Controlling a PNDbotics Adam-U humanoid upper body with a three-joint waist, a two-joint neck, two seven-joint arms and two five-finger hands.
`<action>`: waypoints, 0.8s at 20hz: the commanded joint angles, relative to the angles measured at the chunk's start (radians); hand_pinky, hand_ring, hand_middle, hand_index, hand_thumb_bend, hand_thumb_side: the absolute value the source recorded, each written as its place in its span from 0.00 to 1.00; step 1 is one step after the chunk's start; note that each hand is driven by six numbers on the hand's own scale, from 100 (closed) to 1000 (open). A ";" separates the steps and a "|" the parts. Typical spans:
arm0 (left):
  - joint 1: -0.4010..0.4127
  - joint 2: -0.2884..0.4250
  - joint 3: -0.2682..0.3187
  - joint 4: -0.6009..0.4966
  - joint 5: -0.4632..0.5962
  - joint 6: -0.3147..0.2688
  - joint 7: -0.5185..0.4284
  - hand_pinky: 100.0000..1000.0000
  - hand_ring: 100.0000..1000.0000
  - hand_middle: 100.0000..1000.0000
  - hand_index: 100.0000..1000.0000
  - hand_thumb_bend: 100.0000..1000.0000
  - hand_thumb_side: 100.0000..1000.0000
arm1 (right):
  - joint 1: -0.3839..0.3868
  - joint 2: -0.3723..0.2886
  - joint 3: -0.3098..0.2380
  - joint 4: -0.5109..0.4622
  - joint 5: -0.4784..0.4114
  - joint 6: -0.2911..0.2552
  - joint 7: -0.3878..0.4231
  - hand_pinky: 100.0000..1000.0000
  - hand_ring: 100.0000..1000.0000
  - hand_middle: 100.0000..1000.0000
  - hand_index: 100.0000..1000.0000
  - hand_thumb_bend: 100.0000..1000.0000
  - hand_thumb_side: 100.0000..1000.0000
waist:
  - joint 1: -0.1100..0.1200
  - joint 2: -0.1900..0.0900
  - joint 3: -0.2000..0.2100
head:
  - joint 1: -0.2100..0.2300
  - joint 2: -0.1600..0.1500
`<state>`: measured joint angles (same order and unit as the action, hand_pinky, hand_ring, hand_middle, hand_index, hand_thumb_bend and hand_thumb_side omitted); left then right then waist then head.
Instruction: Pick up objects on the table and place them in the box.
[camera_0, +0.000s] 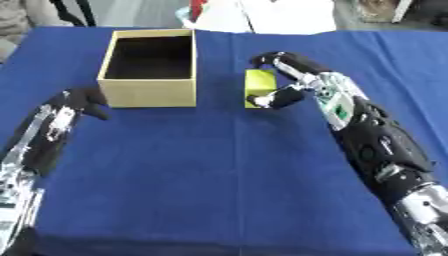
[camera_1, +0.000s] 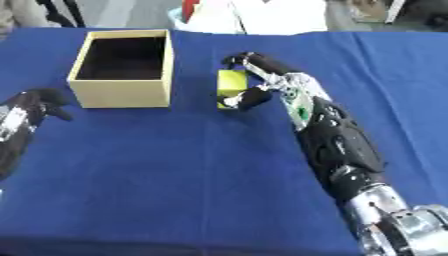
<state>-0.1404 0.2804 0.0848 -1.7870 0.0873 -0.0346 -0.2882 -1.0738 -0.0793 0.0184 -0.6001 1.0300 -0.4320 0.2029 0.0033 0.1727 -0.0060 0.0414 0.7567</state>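
Note:
A small yellow-green block (camera_0: 258, 86) stands on the blue table, right of an open tan cardboard box (camera_0: 150, 94). My right hand (camera_0: 289, 80) reaches in from the right; its fingers curl over the block's top and its thumb lies across the block's near face. The box's dark inside shows nothing in it. My left hand (camera_0: 80, 101) hovers over the cloth just left of the box's near corner, its dark fingers curled and holding nothing.
The blue tablecloth (camera_0: 201, 165) covers the whole table, with wide room in front of the box. At the far edge lie white sheets or cloth (camera_0: 262, 17) and a bit of red and light blue.

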 joint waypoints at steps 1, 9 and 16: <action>-0.009 0.006 0.004 -0.012 0.001 -0.003 -0.002 1.00 0.57 0.61 0.75 0.14 0.72 | -0.021 -0.017 -0.008 -0.001 0.040 0.013 -0.009 0.86 0.90 0.75 0.87 0.35 0.39 | 0.004 -0.014 -0.001 | -0.001 0.008; -0.010 0.006 0.004 -0.012 0.002 -0.002 -0.002 1.00 0.57 0.61 0.75 0.14 0.72 | -0.019 -0.023 -0.017 -0.005 0.108 0.042 -0.046 0.84 0.85 0.68 0.61 0.32 0.33 | 0.003 -0.016 -0.003 | -0.001 0.006; -0.011 0.008 0.004 -0.012 0.004 -0.001 -0.001 1.00 0.57 0.61 0.75 0.14 0.72 | -0.031 -0.023 -0.009 -0.052 0.079 0.030 -0.154 0.82 0.81 0.61 0.46 0.25 0.11 | -0.001 -0.018 -0.001 | -0.001 0.006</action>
<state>-0.1404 0.2803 0.0848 -1.7869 0.0873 -0.0345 -0.2884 -1.0756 -0.0825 0.0078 -0.6205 1.1214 -0.3981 0.0682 0.0005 0.1720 -0.0072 0.0415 0.7567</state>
